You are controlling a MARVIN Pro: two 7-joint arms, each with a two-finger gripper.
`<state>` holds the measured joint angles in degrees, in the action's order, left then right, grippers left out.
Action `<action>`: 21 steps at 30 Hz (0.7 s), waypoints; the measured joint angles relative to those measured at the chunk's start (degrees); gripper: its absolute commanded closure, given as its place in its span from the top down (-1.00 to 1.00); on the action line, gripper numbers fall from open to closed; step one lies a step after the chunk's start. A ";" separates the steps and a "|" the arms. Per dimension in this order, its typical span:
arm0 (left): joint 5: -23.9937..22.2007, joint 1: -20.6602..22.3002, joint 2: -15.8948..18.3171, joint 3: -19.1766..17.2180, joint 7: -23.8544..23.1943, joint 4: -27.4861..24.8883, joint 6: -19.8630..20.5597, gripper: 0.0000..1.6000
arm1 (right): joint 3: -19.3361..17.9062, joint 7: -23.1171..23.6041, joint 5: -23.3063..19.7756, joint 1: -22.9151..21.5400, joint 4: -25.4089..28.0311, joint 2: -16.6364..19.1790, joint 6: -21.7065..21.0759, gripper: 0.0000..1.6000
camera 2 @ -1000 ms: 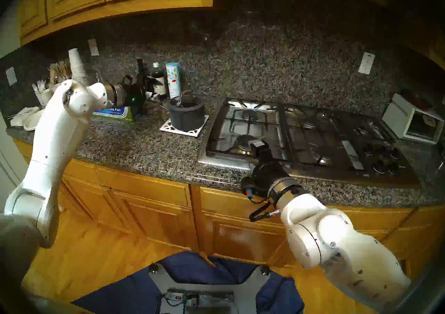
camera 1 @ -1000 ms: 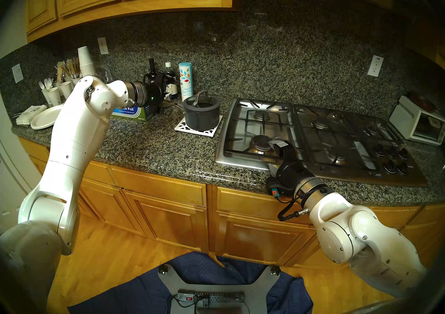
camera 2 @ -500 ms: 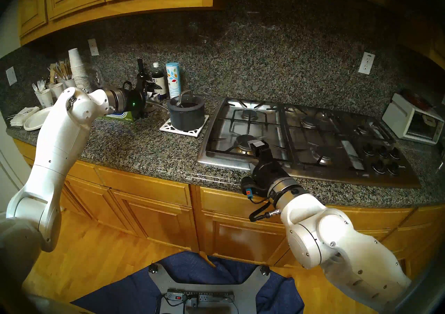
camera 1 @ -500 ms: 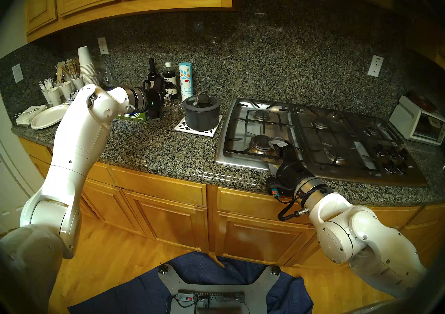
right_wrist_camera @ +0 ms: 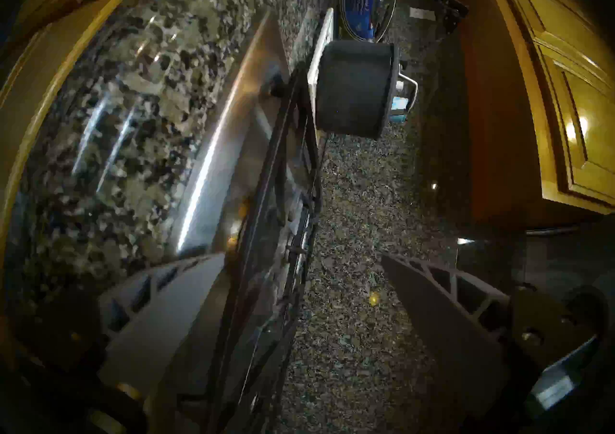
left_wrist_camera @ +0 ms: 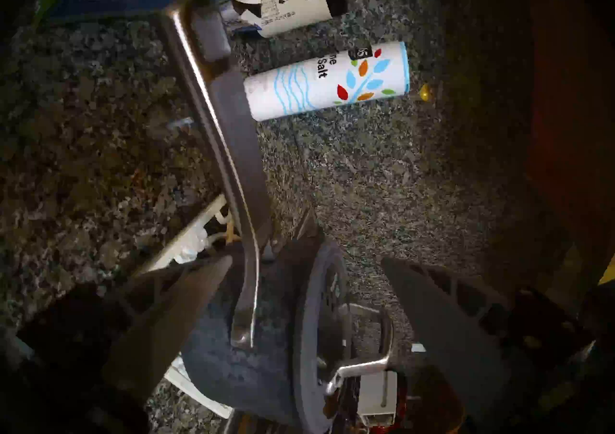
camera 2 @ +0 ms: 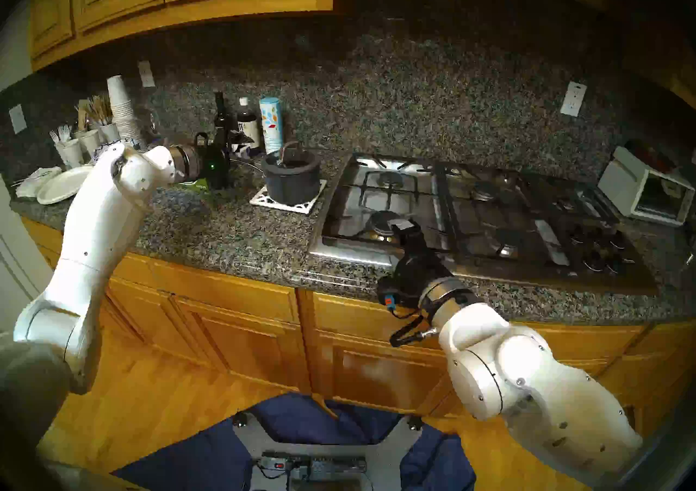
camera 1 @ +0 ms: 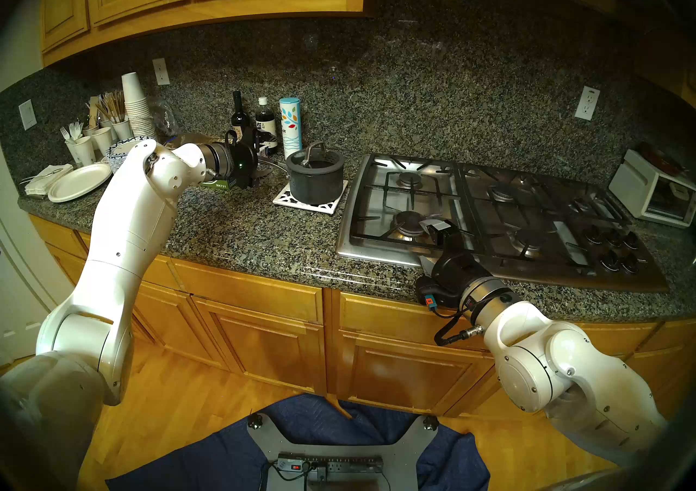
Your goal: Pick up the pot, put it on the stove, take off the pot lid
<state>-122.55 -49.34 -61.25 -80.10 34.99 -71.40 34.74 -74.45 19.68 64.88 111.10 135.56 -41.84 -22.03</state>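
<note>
Over the last second my left claw (camera 1: 263, 168) has sunk, fingers apart, to straddle the handle (left_wrist_camera: 229, 143) of the pot (camera 1: 315, 182), which sits lidded on its trivet (camera 1: 297, 204) beside the stove (camera 1: 380, 253), so closing comes next.

2 high head views, 2 sideways wrist close-ups

Foil box (camera 1: 220, 182) largely hidden behind the left hand (camera 1: 263, 162). Head right view blurred; pot lid (camera 2: 292, 157) indistinct there. Pot (left_wrist_camera: 239, 376) cut off by the left wrist view's lower edge.
</note>
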 measured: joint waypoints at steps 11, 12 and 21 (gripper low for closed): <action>2.01 0.72 -1.07 0.00 -1.46 1.86 0.29 1.00 | 0.01 0.03 0.00 0.00 -0.01 -0.01 0.00 1.00; 2.11 0.77 -1.14 0.00 -1.55 1.99 0.32 1.00 | 0.01 0.03 0.00 0.00 -0.01 -0.01 0.00 1.00; 3.13 1.35 -2.02 -0.07 -2.44 3.33 0.79 1.00 | 0.01 0.05 0.00 0.00 -0.01 -0.01 0.00 1.00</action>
<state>-119.42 -47.99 -63.27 -80.17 32.55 -68.07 35.54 -74.44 19.73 64.88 111.10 135.55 -41.85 -22.03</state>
